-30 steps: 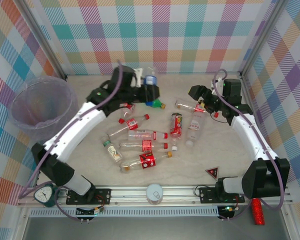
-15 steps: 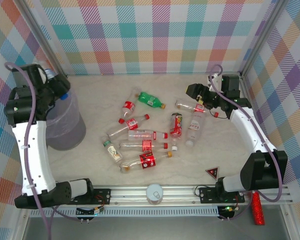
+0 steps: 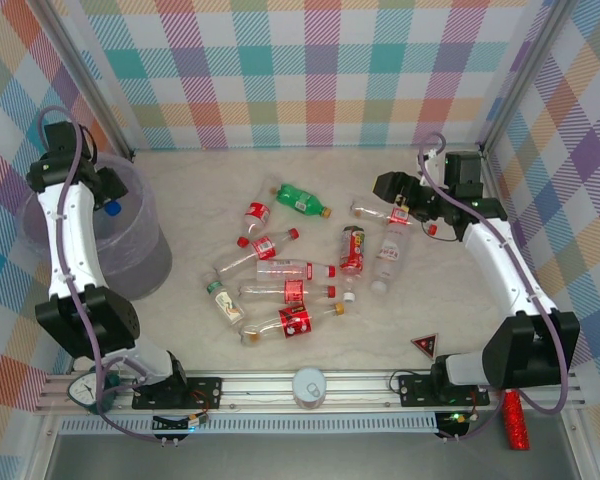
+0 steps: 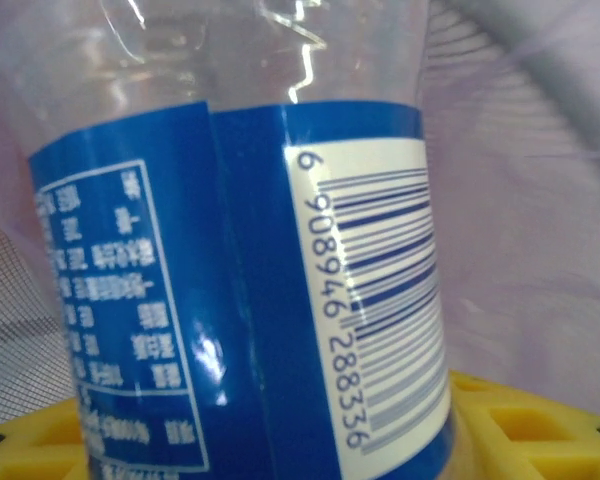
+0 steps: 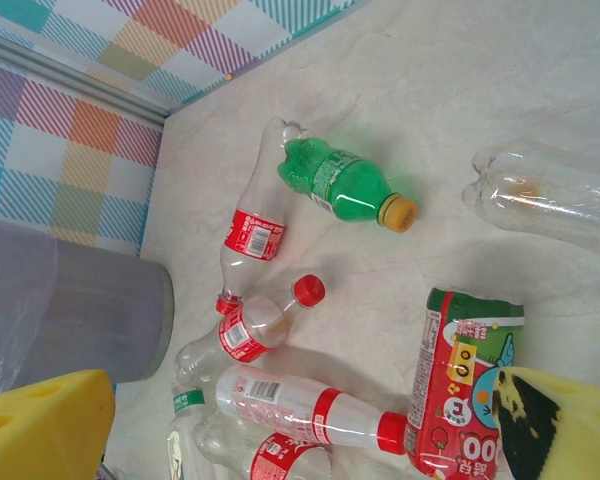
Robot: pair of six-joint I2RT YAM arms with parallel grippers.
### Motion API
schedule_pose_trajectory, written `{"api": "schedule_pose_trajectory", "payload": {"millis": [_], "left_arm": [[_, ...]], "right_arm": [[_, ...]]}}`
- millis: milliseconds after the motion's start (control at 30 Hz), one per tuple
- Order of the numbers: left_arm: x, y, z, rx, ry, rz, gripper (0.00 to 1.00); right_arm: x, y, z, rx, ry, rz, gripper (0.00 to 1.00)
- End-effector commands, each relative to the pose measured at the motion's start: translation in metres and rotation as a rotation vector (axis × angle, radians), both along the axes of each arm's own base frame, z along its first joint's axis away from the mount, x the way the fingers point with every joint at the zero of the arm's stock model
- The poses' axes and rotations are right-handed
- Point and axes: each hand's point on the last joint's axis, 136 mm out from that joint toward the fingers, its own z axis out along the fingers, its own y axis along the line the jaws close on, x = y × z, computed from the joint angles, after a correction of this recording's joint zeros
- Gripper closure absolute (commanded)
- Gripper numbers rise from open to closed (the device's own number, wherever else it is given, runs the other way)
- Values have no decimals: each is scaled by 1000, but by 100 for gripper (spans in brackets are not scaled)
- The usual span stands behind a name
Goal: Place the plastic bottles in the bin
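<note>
My left gripper (image 3: 106,194) pinches a blue-labelled bottle (image 4: 280,300) between its yellow pads (image 4: 540,425), the jaws partly closed around its body. It hangs over the mouth of the bin (image 3: 140,258), and the pale-purple wall shows behind the bottle. Well to the right of that gripper, the other plastic bottles (image 3: 280,270) lie scattered on the beige marbled table (image 3: 450,300), with a green bottle (image 3: 302,200) at the back. My right gripper (image 3: 385,190) is spread wide and holds nothing. A clear bottle (image 5: 550,200) lies just beside it, and a squat red-labelled bottle (image 5: 460,390) lies near its fingers. Plaid walls (image 3: 320,70) close the table in. My left arm stands steep from its base and bends over the bin. My right arm stretches forward with its wrist turned left.
</note>
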Motion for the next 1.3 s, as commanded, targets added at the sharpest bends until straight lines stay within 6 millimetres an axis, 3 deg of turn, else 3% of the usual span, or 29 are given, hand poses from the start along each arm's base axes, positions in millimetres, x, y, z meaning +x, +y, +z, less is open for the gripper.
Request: {"api": "schedule_pose_trajectory", "payload": {"millis": [0,100,300,500,533,933,1167,1267], "left_arm": [[-13,9,-20,41,100,-3,100],[-14,5,-45,5,153,-19,100],[-13,-23,-86,-138,200,-107,100],[-14,-65,-114,-250,222,-228,100],[-10,-81,-118,-264,214,-273,100],[44,-175,-125,-296,122,-453,100],[93,-211,-132,-304,62,-484,100],[103,-217,-130,-298,79,-510,100]], "right_arm": [[-5,-2,15,-28,-50,4,3],[-4,-4,13,-39,-45,-7,3],[-2,-5,10,-43,-40,-14,3],[0,-5,9,-31,-29,-21,3],[0,-4,9,-26,-28,-20,3],[-1,-6,8,-39,-27,-31,3],[-1,-9,5,-55,-22,-38,3],[-1,-9,4,-60,-19,-38,3]]}}
